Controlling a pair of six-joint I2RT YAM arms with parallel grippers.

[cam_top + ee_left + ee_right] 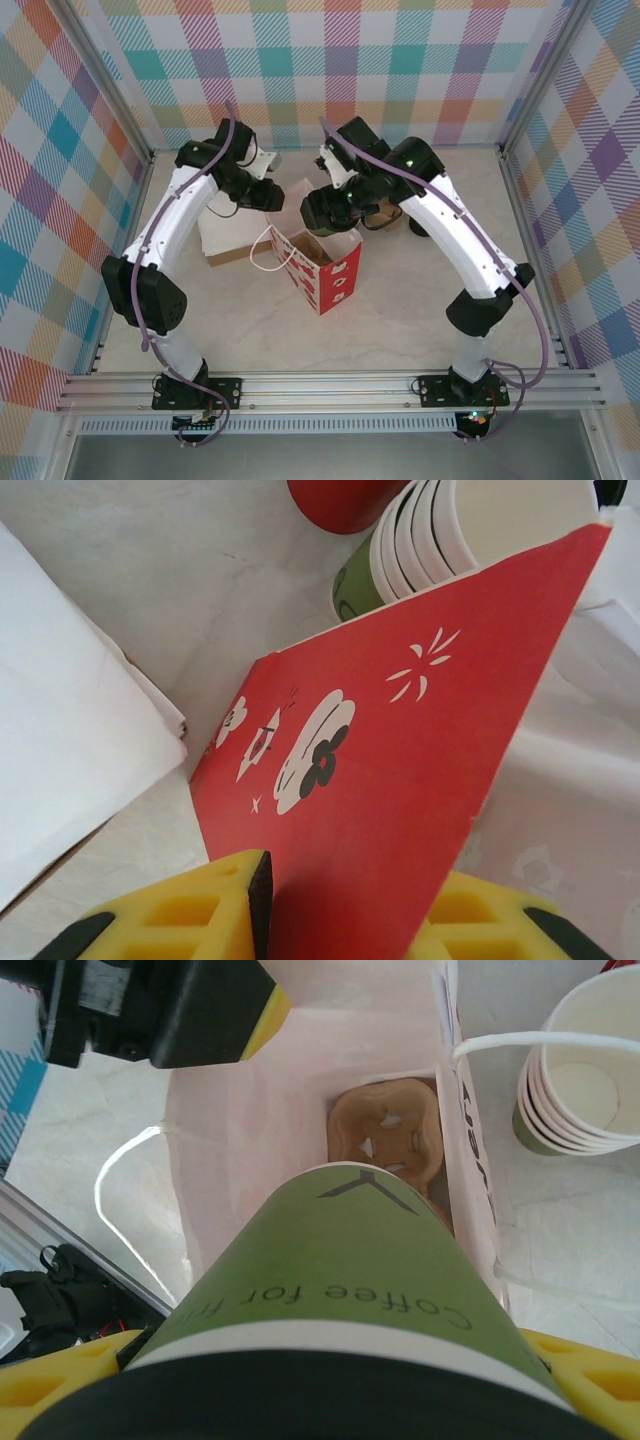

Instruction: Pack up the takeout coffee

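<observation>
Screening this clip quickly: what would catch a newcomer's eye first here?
A green coffee cup, held by the right gripper, hangs over the open red bag at mid-table, with a brown cardboard carrier lying at the bag's bottom. The left gripper straddles the bag's patterned wall, and a stack of paper cups stands just beside the bag.

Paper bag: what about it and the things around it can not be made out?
Bag floor, right wrist view: the held coffee cup covers part of the brown carrier.
Left gripper, left wrist view: the red bag wall hides one pad; grip unclear.
Cup stack, right wrist view: cut off by the right edge.
</observation>
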